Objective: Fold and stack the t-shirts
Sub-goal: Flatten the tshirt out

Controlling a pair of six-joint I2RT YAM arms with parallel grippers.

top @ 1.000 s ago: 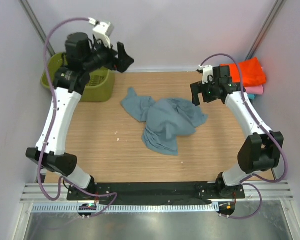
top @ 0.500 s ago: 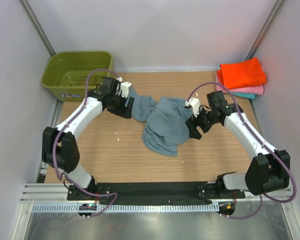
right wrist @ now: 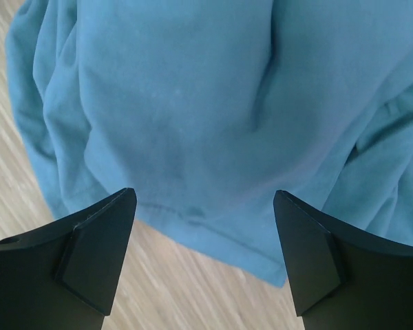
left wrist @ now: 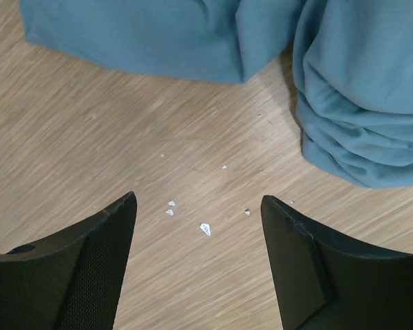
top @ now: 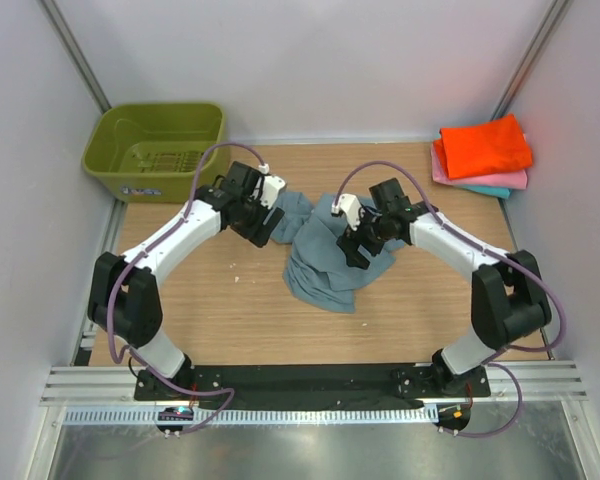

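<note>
A large dusty blue-grey t-shirt (top: 325,262) lies crumpled in the middle of the table. My left gripper (top: 263,228) hovers at its left edge, open. In the left wrist view that gripper (left wrist: 198,201) is over bare wood, with the shirt's folds (left wrist: 361,96) just beyond the fingertips. My right gripper (top: 358,252) is over the shirt's right side, open. In the right wrist view its jaws (right wrist: 205,199) straddle the hem of the shirt (right wrist: 193,103), gripping nothing. Folded orange (top: 485,146), pink (top: 448,172) and teal (top: 492,190) t-shirts are stacked at the back right.
An olive-green basket (top: 115,165) stands at the back left corner. Small white crumbs (left wrist: 205,228) lie on the wood under the left gripper. Grey walls close in the table on three sides.
Both arms swung in and down to the blue-grey shirt, the left from above the basket, the right from near the folded stack. The shirt's right side looks slightly bunched inward.
</note>
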